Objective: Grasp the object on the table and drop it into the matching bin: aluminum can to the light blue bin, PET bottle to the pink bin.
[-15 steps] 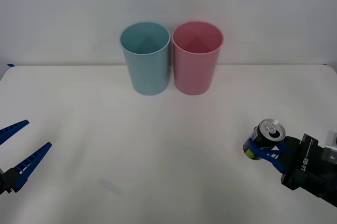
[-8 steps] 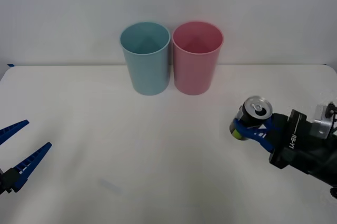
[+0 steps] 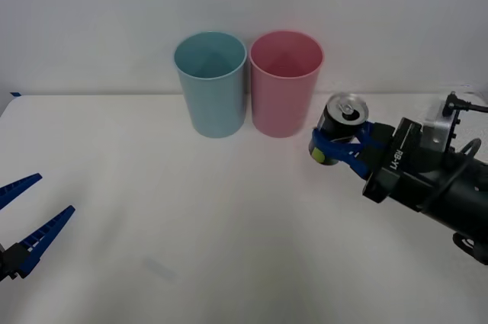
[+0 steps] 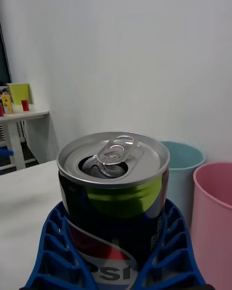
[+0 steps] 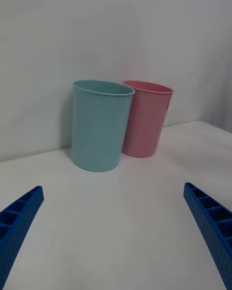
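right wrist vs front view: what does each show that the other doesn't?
Right wrist alone: the aluminum can close up, its opened mouth, pull tab and printed label, plus a side table with small items off behind. Front alone: the left pincer open and idle over the near left of the table, and the right arm's black body. Shared: the right pincer shut on the can, the light blue bin and the pink bin.

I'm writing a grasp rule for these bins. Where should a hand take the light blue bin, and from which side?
Grip the light blue bin across its upper wall just below the rim, coming from the robot's left. It stands upright and tapers downward, so a hold near the wide top should slip less. The pink bin sits close against its other side, blocking that approach.
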Controlling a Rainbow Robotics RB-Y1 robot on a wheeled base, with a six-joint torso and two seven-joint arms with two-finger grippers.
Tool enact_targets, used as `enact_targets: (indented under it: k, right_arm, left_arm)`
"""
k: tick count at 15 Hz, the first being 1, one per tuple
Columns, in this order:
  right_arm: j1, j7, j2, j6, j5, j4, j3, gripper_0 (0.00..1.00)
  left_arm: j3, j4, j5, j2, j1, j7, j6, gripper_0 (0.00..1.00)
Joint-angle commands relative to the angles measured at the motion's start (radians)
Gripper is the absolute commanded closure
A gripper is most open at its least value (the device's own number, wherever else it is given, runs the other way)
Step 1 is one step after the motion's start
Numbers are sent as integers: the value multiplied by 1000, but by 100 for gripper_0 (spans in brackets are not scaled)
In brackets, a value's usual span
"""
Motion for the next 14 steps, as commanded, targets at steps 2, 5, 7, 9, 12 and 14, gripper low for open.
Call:
enact_targets:
  k: [2, 5, 7, 9, 12, 14]
  right_arm:
    - [-123, -78, -40, 106, 2, -4, 72, 100]
    - [-237, -101, -65, 243, -14, 9, 171, 100]
    - [-331, -110, -57, 280, -17, 68, 227, 100]
    - [-415, -113, -33, 286, -15, 151, 257, 100]
    - [-550, -127, -17, 369, -15, 239, 343, 100]
    - [-650, -138, 21, 404, -17, 337, 397, 100]
  left_arm:
    - [0, 0, 0, 0, 0, 0, 0, 0]
    - [0, 0, 0, 0, 0, 0, 0, 0]
    - [0, 0, 0, 0, 0, 0, 0, 0]
    - [0, 0, 0, 0, 0, 0, 0, 0]
    - [0, 0, 0, 0, 0, 0, 0, 0]
    - [0, 0, 0, 0, 0, 0, 0, 0]
